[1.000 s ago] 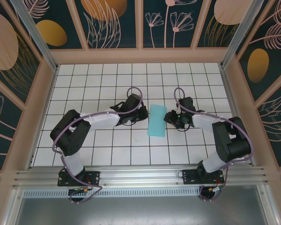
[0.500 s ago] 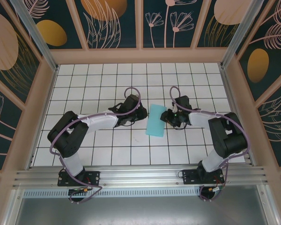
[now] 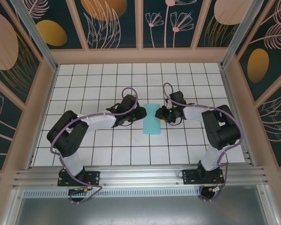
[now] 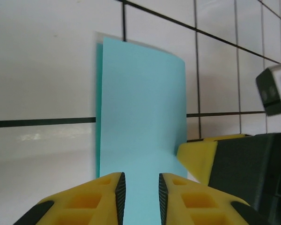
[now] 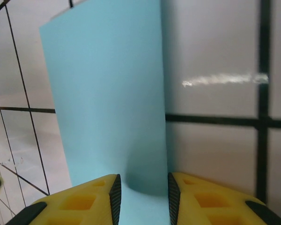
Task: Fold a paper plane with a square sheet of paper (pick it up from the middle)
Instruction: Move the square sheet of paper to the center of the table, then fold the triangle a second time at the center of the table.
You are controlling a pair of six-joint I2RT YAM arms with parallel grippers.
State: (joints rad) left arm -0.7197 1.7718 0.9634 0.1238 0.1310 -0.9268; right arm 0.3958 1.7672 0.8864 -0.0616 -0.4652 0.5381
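The square sheet of paper [image 3: 152, 119] lies folded into a narrow light cyan rectangle on the white grid table [image 3: 107, 84]. My left gripper [image 3: 140, 114] hovers at its left edge and my right gripper [image 3: 162, 114] sits low at its right edge. In the left wrist view the paper [image 4: 140, 98] runs under my left gripper [image 4: 140, 190], whose jaws stand slightly apart, and a yellow finger [image 4: 196, 159] of the right gripper rests on its far edge. In the right wrist view the paper [image 5: 107, 93] bulges up a little between the parted jaws of my right gripper [image 5: 143, 194].
Wooden frame walls [image 3: 140, 55] with patterned panels enclose the table on three sides. An aluminium rail [image 3: 140, 176] carries both arm bases along the near edge. White tiles spread behind and in front of the paper.
The right gripper has moved left against the paper and pushed it a little leftward. The left jaws have gone from shut to slightly open beside the paper's left edge.
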